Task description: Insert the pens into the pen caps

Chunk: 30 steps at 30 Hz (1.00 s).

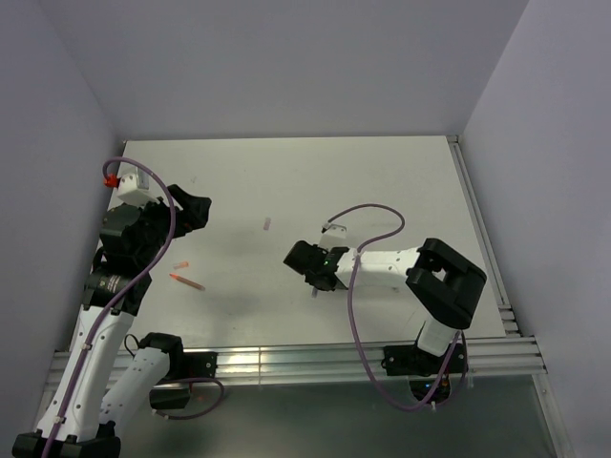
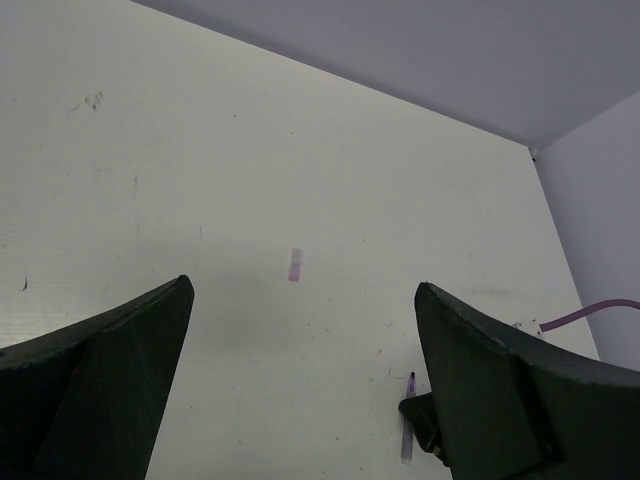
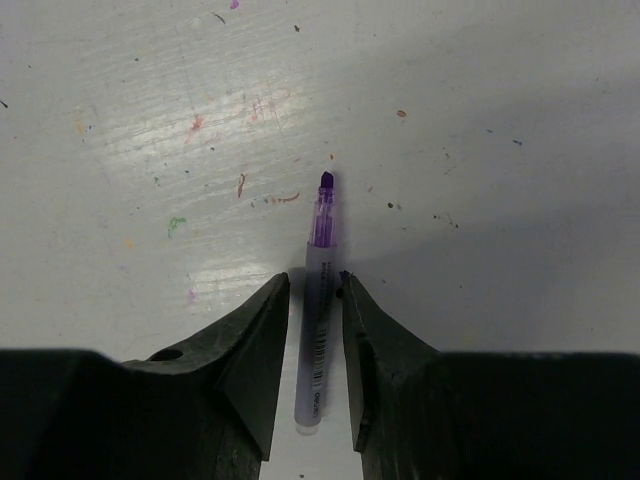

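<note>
Right tool [image 3: 314, 281] astride purple-tipped pen [image 3: 318, 305], tip beyond fingers [image 3: 262, 340].

The left arm [image 1: 105, 286] stood tall at the near left, folded at the elbow, wrist lifted and aimed toward the far side. The left gripper [image 2: 302, 290] gaped wide, its fingers [image 2: 110, 370] well apart. Over on the near right, the right arm [image 1: 391, 265] rose from its base, bent sharply, forearm stretched low to the left. The right gripper [image 3: 313, 280] pointed downward, jaws drawn narrow, only a slim gap between the fingers [image 3: 250, 350].
</note>
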Each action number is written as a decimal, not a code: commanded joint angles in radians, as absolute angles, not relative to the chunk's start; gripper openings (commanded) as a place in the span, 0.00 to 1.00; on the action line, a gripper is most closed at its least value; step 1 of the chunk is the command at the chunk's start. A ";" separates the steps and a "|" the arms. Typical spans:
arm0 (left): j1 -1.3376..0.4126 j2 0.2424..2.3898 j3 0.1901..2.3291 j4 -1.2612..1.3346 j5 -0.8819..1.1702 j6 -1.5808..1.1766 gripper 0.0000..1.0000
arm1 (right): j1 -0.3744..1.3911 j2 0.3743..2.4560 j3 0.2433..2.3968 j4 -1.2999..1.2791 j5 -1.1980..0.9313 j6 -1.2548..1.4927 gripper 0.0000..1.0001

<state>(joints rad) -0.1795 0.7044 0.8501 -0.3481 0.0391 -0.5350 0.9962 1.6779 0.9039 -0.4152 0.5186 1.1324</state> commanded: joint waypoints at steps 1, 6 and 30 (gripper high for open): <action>-0.181 0.712 0.850 -0.324 0.049 -0.526 1.00 | 1.023 1.729 0.928 -0.475 0.554 1.140 0.35; -0.181 0.719 0.850 -0.322 0.049 -0.528 1.00 | 1.028 1.749 0.907 -0.483 0.555 1.126 0.34; -0.319 1.101 0.979 -0.399 -0.147 -0.667 0.92 | 1.035 1.442 0.747 -0.305 0.494 0.833 0.00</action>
<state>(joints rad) -0.2508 1.0588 0.9150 -0.4099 -0.0483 -0.6147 1.0317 1.5574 0.7647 -0.2863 0.5201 0.9096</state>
